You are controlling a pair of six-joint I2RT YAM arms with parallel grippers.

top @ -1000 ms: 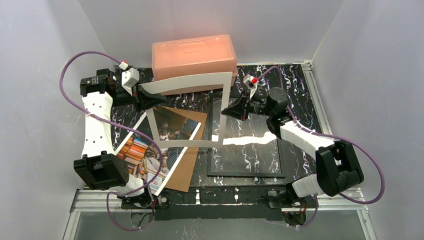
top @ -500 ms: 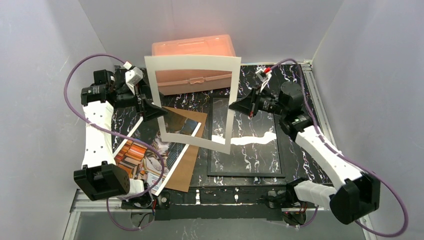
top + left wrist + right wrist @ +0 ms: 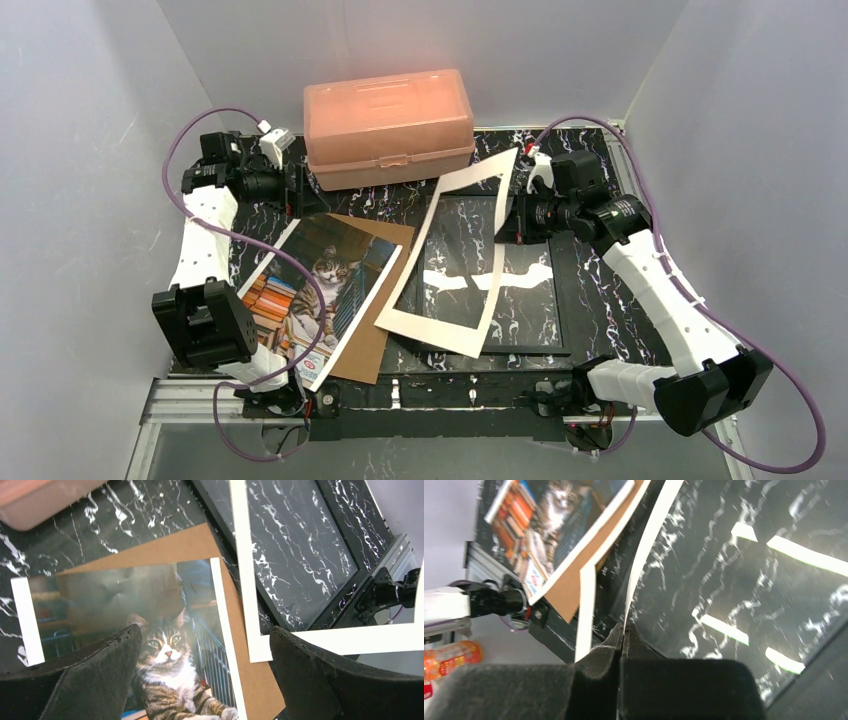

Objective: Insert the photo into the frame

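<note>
Right pincer [image 3: 623, 631] (jaws closed) grips white mat [image 3: 428, 335], partly hiding frame [image 3: 527, 310].

The table [image 3: 600, 170] is black marble with white veins. The box [image 3: 388, 125] is translucent peach. The photo [image 3: 320, 285] shows a grey-brown striped cat with a white chest, orange-red books at one end and blue tones around the cat, all inside a white border. Under it, the board [image 3: 372, 335] is plain brown. The mat [image 3: 440, 330] is plain white, and the frame [image 3: 530, 349] is black. The 2 arms, left arm [image 3: 200, 250] and right arm [image 3: 660, 290], are white with black joints. The cable [image 3: 216, 111] is purple. The walls [image 3: 100, 100] are pale grey.
</note>
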